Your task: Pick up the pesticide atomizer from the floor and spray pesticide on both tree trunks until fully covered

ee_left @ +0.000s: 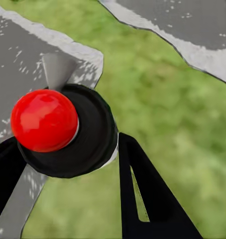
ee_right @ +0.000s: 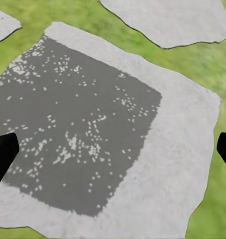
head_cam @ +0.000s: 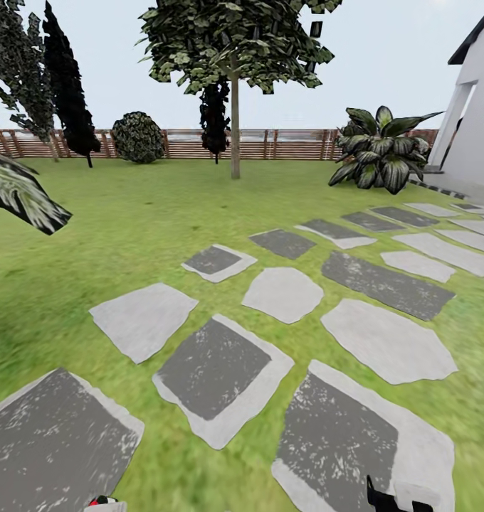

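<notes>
The pesticide atomizer [ee_left: 58,124] has a red ball top, a black collar and a grey nozzle. My left gripper [ee_left: 68,147] is shut on it, one black finger [ee_left: 148,194] on each side, above grass and a paving stone. Its red top [head_cam: 103,500] peeks in at the head view's lower edge. A tree with a straight grey-tan trunk [head_cam: 235,131] and a dark leafy crown stands far ahead near the fence. Another leafy crown [head_cam: 14,64] shows at the far left. My right gripper [ee_right: 113,152] is open over a grey stone, nothing between its fingers; it shows low in the head view [head_cam: 393,501].
Grey stepping stones [head_cam: 217,370] run across the lawn toward a white house [head_cam: 477,121] at right. A brown slat fence [head_cam: 285,144] closes the back. Blackish cypresses [head_cam: 67,85], a round bush [head_cam: 137,137] and a broad-leaved plant [head_cam: 381,153] stand along it.
</notes>
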You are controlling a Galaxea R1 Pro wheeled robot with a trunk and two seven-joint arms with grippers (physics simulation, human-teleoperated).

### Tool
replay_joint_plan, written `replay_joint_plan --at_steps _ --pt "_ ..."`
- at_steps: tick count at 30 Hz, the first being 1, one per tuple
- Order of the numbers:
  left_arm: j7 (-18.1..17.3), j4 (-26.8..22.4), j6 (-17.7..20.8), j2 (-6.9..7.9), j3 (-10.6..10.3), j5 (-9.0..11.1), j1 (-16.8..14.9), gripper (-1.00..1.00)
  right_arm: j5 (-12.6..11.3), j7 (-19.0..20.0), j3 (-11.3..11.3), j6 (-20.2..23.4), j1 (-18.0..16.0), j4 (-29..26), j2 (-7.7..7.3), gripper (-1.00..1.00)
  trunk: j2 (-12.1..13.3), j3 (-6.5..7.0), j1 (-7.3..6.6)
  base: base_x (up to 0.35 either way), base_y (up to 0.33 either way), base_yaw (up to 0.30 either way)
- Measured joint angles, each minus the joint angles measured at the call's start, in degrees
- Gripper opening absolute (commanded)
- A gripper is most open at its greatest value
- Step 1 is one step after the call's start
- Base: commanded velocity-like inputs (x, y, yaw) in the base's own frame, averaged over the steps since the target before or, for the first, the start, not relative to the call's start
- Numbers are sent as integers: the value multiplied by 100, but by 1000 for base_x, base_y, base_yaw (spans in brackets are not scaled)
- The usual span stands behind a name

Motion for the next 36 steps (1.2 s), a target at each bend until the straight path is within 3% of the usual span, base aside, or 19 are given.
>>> replay_joint_plan --at_steps 16,24,36 --pt "6 9 9 9 0 0 0 -100 0 -3 0 0 0 -9 0 100 0 0 0 337 0 2" --pt "1 2 1 5 1 0 1 -100 0 -8 0 -1 -1 -4 0 100 0 0 0 337 0 188" --pt "1 2 0 6 1 0 0 -100 0 -9 -2 0 0 -6 0 100 0 0 0 337 0 15"
